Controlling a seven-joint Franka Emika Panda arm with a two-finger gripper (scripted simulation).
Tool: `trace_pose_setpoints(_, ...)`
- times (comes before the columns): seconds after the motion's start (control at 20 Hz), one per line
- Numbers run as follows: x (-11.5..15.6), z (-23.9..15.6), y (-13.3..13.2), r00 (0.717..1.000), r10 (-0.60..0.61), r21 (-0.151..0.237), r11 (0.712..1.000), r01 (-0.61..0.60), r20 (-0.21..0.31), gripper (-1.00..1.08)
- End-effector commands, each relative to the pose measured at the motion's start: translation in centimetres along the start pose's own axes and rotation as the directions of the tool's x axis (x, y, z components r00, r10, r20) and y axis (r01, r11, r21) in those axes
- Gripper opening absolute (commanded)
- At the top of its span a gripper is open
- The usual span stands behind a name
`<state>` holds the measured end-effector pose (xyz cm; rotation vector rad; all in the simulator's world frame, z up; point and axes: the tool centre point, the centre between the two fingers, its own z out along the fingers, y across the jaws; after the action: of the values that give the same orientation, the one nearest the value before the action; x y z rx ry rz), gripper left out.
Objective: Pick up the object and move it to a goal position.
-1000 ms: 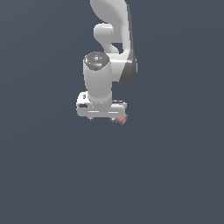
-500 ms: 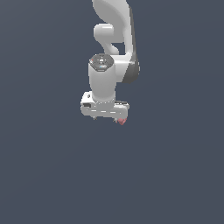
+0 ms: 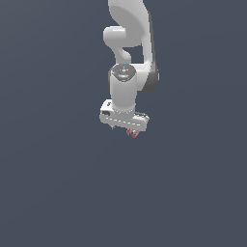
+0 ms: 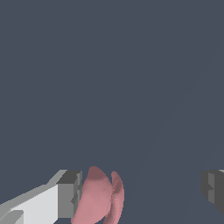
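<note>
Plain, featureless dark slate-grey backdrop

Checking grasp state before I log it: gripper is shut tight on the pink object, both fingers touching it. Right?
Not quite. In the wrist view the pink object sits against only one finger; the other finger stands well apart from it, so the gripper is open, not shut on it. The exterior view shows the object just below the gripper bar.

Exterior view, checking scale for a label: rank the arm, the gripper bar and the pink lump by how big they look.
Largest to smallest:
1. The arm
2. The gripper bar
3. The pink lump, a speck under the bar's end towards the exterior view's right
</note>
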<state>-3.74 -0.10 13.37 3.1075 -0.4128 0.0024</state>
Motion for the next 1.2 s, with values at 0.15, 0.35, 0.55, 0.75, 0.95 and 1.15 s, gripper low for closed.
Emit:
trace_pose_setpoints(0.15,-2.6,1.5,-1.4,0.994,0.113,0.003,0.994,-0.113,0.001,1.0)
trace_pose_setpoints(0.35,-4.4,2.6,-2.3,0.982,0.191,0.004,0.982,-0.191,0.002,1.0)
trace_pose_setpoints(0.55,-6.0,3.3,-2.8,0.968,0.252,0.005,0.968,-0.252,0.003,1.0)
trace_pose_setpoints(0.75,-7.1,3.9,-3.2,0.955,0.297,0.005,0.955,-0.297,0.004,1.0)
trace_pose_setpoints(0.95,-7.9,4.2,-3.5,0.946,0.326,0.005,0.946,-0.326,0.004,1.0)
trace_pose_setpoints(1.15,-8.2,4.4,-3.5,0.941,0.338,0.005,0.941,-0.338,0.004,1.0)
